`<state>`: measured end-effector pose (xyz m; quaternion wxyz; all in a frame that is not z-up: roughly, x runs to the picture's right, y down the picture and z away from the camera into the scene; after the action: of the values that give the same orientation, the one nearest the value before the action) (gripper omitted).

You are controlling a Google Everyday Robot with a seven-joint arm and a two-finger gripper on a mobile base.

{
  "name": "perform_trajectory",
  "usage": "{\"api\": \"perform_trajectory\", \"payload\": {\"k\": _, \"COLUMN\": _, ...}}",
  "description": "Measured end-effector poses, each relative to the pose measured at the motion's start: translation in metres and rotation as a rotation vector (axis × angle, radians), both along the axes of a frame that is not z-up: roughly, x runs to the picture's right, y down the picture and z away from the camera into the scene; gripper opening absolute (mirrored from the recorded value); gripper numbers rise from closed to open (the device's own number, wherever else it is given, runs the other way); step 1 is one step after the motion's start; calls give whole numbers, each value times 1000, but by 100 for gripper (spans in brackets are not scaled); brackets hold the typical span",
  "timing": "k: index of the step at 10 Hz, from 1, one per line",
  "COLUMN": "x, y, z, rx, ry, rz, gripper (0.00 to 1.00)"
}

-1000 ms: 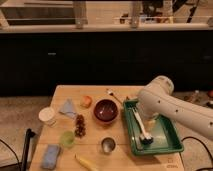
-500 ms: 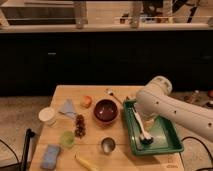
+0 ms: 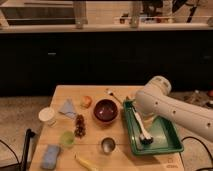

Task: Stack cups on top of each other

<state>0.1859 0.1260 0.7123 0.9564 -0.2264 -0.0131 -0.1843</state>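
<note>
A white robot arm (image 3: 172,107) reaches over a wooden surface (image 3: 123,161), its pincer (image 3: 145,140) hovering well above a green tray (image 3: 162,134) at the right edge; whether the pincer is clenched or released cannot be told from here. The likeliest mishap is a sideways sweep from above the tray. The tray wall and the dark red bowl (image 3: 106,110) both stand between the pincer and the work, and a low swing could shove either. None of the three cups is stacked yet, and all lie to the pincer's left. The wide white cup (image 3: 47,116) is well apart at the far edge, the pale green cup (image 3: 67,138) is nearer, and the silver cup (image 3: 107,145) sits just outside the tray. Its slick metal looks apt to slip or tip, and the white cup likely belongs at the bottom.
</note>
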Motion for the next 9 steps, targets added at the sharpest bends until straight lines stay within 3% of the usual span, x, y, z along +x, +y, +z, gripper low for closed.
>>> {"api": "perform_trajectory", "payload": {"k": 9, "x": -5, "y": -11, "z": 8, "rx": 46, "ry": -63, "rz": -114, "gripper": 80}}
